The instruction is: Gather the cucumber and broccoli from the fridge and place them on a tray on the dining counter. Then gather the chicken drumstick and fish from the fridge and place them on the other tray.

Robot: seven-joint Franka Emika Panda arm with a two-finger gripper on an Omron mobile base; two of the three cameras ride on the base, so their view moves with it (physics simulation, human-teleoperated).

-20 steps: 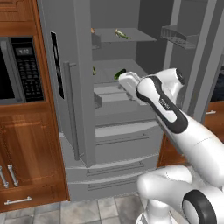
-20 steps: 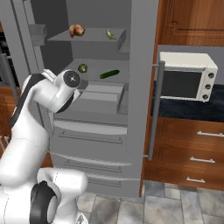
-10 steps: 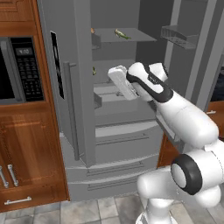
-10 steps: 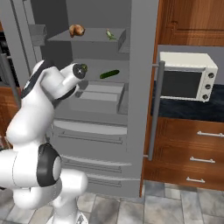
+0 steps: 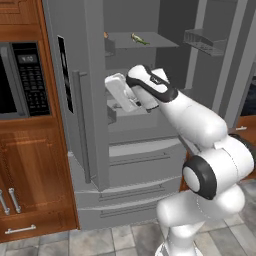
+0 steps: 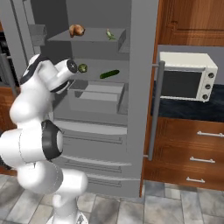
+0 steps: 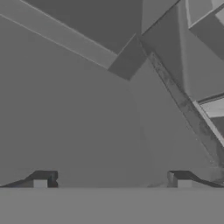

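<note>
The arm has swung left, carrying the claw (image 7: 112, 180) toward the fridge's left door.

The big grey fridge (image 5: 95, 125) stands open. The white robot arm (image 5: 185, 112) reaches toward the inside of the left door. A small green thing (image 5: 139, 39) lies on the top shelf. A black microwave (image 5: 22, 80) sits in the brown wooden cabinets (image 5: 30, 175) beside it.

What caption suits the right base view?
Arm reaches toward the open fridge's left door beside the broccoli and cucumber.
</note>
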